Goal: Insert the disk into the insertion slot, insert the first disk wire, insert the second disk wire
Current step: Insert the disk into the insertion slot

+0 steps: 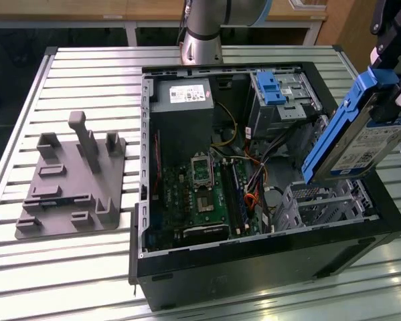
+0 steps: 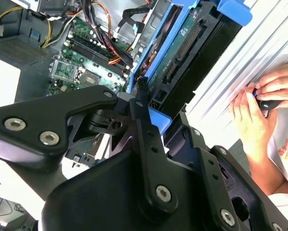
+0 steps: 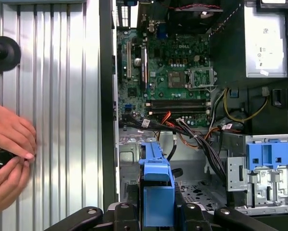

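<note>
The disk [image 1: 357, 137] was gripped at its upper end by the gripper [image 1: 391, 100], whose jaws were closed on its blue frame. It was held tilted, its long axis sloping down toward the insertion slot [image 1: 321, 204] just beneath, not yet entered, within the opened computer case [image 1: 267, 264].

The gripper [image 1: 386, 93] runs off the frame at the exterior view's upper right, and the disk [image 1: 357, 137] it clasps covers part of the insertion slot [image 1: 321, 204] behind it. The arm [image 1: 201, 30] is cut off by the same view's top edge. In the first wrist view a person's hands [image 3: 11, 137] are cropped by the border — the small dark object [image 3: 0, 158] they pinch is mostly hidden.
</note>
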Available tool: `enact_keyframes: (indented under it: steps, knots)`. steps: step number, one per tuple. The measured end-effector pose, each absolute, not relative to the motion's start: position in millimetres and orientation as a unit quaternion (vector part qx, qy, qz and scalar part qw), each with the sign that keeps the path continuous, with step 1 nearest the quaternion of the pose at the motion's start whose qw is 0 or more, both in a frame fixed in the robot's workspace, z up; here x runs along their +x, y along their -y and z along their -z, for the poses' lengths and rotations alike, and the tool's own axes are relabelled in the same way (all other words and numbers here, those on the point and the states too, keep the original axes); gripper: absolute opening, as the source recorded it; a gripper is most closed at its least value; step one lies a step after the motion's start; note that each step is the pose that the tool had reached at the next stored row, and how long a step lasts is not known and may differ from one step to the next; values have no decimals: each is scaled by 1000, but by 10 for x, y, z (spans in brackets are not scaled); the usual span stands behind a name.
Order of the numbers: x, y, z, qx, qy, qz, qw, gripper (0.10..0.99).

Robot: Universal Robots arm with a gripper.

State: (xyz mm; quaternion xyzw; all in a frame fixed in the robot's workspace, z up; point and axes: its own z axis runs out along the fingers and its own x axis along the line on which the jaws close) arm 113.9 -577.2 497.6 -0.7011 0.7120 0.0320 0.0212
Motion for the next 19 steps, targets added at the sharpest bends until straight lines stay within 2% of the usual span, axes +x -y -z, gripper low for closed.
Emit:
enact_keyframes:
  steps: [19]
  knots:
    - [1184, 5765, -4968, -703, -711, -30, 23, 365]
